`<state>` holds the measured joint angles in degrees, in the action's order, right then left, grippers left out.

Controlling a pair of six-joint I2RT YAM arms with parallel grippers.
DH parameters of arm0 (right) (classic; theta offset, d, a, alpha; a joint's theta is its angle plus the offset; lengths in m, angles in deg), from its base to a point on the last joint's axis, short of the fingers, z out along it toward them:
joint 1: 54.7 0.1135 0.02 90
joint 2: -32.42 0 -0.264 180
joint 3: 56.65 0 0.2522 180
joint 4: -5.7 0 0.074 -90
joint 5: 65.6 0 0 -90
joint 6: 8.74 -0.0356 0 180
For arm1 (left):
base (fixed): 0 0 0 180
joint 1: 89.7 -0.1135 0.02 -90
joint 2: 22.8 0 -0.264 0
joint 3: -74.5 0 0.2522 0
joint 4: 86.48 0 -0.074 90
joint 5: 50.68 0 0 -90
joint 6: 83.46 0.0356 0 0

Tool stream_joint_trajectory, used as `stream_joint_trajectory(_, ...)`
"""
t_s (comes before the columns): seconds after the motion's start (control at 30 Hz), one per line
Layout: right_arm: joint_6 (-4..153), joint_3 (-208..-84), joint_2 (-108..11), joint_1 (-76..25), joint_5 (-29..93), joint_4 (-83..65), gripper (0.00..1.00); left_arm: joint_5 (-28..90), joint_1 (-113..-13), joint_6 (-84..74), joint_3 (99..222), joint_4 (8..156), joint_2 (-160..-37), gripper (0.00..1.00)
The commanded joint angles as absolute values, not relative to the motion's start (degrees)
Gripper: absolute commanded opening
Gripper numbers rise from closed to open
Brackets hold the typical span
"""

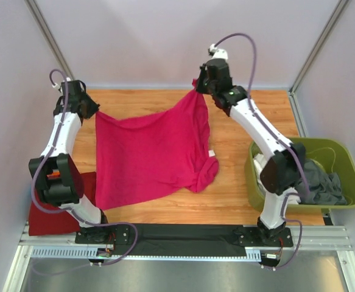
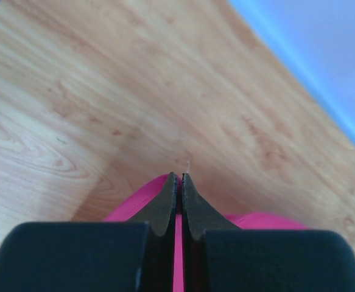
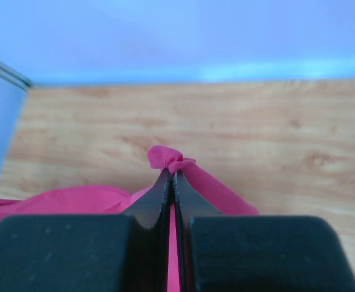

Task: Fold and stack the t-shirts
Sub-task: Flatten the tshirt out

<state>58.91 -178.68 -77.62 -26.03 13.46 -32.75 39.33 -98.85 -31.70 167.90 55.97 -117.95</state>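
A magenta-pink t-shirt [image 1: 150,155] hangs spread between both grippers above the wooden table, its lower edge resting on the wood. My left gripper [image 1: 95,110] is shut on the shirt's left top corner; pink cloth [image 2: 178,243] shows between its fingers. My right gripper [image 1: 197,85] is shut on the right top corner, where a bunched pink tip [image 3: 168,158] sticks out past the fingertips. A darker red shirt [image 1: 58,210] lies folded at the near left, partly behind the left arm. Grey shirts [image 1: 320,182] lie in the bin.
An olive-green plastic bin [image 1: 347,161] stands at the right edge of the table [image 1: 250,194]. Walls close in the back and both sides. A black strip and metal rail run along the near edge.
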Motion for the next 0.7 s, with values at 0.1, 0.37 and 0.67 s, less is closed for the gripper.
stream_joint_trajectory(0.1, 62.44, -182.28, -67.52, -27.18, 11.66, -28.98, 0.0, 38.0, -99.28, -27.39, 181.48, 49.19, -108.68, 0.0)
stream_joint_trajectory(0.37, 71.31, -186.87, -57.06, -27.1, 5.51, -29.69, 0.0, 39.23, -99.28, -23.53, 194.43, 40.48, -98.93, 0.0)
stream_joint_trajectory(0.67, 79.67, -182.05, -41.51, -27.1, -1.25, -30.83, 0.0, 41.0, -99.28, -20.71, 202.96, 32.22, -90.84, 0.0)
